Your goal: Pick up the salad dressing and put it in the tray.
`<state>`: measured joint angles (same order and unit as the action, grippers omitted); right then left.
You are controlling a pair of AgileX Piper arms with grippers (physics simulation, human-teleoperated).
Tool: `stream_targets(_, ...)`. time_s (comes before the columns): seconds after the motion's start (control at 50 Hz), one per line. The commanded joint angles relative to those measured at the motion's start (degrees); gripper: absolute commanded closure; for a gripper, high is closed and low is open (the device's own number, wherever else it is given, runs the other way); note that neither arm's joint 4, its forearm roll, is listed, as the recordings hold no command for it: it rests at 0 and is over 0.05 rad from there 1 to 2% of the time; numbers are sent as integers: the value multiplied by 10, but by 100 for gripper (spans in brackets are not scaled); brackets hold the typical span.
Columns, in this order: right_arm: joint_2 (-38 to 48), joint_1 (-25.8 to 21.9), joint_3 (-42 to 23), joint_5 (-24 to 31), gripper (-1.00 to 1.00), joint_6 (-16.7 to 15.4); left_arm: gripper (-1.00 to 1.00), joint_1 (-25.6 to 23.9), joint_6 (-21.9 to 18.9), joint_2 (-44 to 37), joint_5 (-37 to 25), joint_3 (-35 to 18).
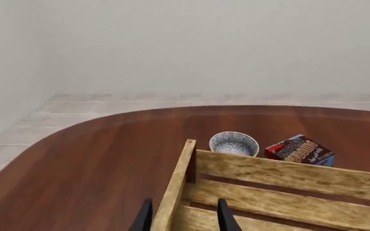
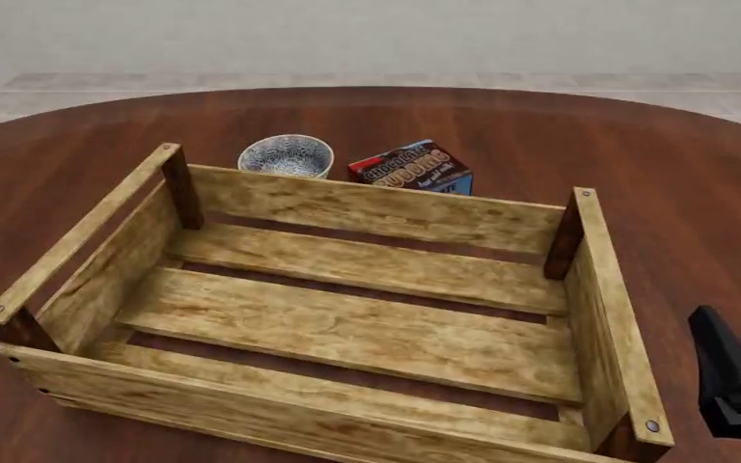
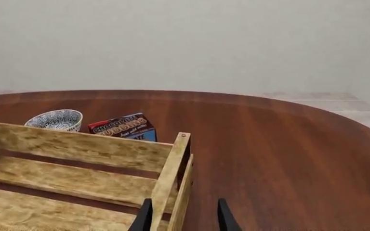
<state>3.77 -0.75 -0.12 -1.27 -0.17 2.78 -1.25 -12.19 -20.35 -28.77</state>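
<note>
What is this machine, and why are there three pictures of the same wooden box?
It is a robot with two arms at a round brown table, drawn by a computer. Each arm ends in a gripper, a pinching hand with two black fingers. One picture looks down from above the arms. The other two come from small cameras on the arms, so you see the left gripper and the right gripper poking in. Both are open and hold nothing. On the table stands a big wooden tray with nothing inside. Behind it are a blue-white bowl and a chocolate pudding box. The robot should fetch a salad dressing bottle, but no picture shows it.
</note>
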Motion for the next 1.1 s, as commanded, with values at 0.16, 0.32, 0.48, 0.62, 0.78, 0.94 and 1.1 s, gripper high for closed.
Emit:
stream_targets(0.16,9,-1,0,-6,-100,0,-100,84,-4,-10,-88,-35)
stream_targets(0.32,15,-2,0,-9,-100,5,-100,135,-4,14,-128,-37)
stream_targets(0.48,19,-3,0,-11,-100,8,-100,151,-8,43,-168,-33)
stream_targets(0.62,33,-3,1,-21,-100,12,-100,176,-7,61,-206,-42)
stream_targets(0.78,46,0,1,-33,-100,16,-100,187,-15,74,-231,-37)
stream_targets(0.94,61,3,1,-44,-100,21,-100,203,-23,80,-248,-32)
stream_targets(1.1,74,5,1,-53,-100,24,-100,227,-19,83,-254,-21)
